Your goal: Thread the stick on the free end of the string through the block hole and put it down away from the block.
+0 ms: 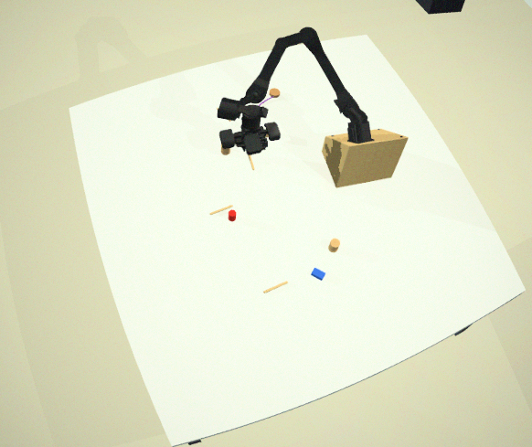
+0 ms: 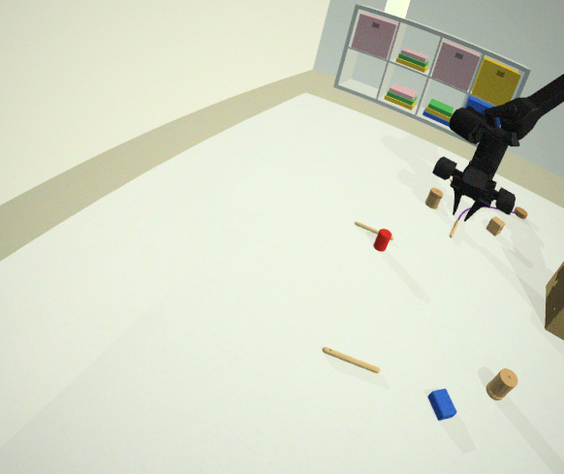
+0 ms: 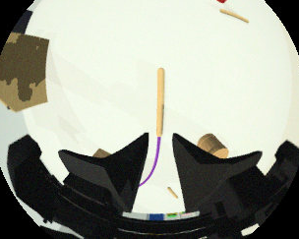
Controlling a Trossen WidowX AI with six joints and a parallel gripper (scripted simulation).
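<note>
My gripper (image 1: pixel 252 143) (image 2: pixel 460 216) (image 3: pixel 160 134) is partly open and empty, pointing down above the table. The stick (image 1: pixel 251 162) (image 2: pixel 454 229) (image 3: pixel 160 101) lies on the table, its string end just ahead of the gap between the fingertips in the wrist view. The purple string (image 1: pixel 266 101) (image 2: pixel 503 209) (image 3: pixel 156 162) curves from the stick to the round button (image 1: pixel 274 92) (image 2: pixel 520 212). The small wooden block (image 2: pixel 494 226) (image 3: pixel 101 153) stands beside the string, mostly behind a finger in the wrist view. Its hole cannot be made out.
A wooden cylinder (image 1: pixel 225 150) (image 2: pixel 433 198) (image 3: pixel 213 146) stands near the gripper. A loose stick (image 1: pixel 221 209) (image 2: pixel 366 227) lies by a red cylinder (image 1: pixel 231 216) (image 2: pixel 382 239). Farther off are another stick (image 1: pixel 275 286), a blue block (image 1: pixel 318 273) and a second wooden cylinder (image 1: pixel 335 245).
</note>
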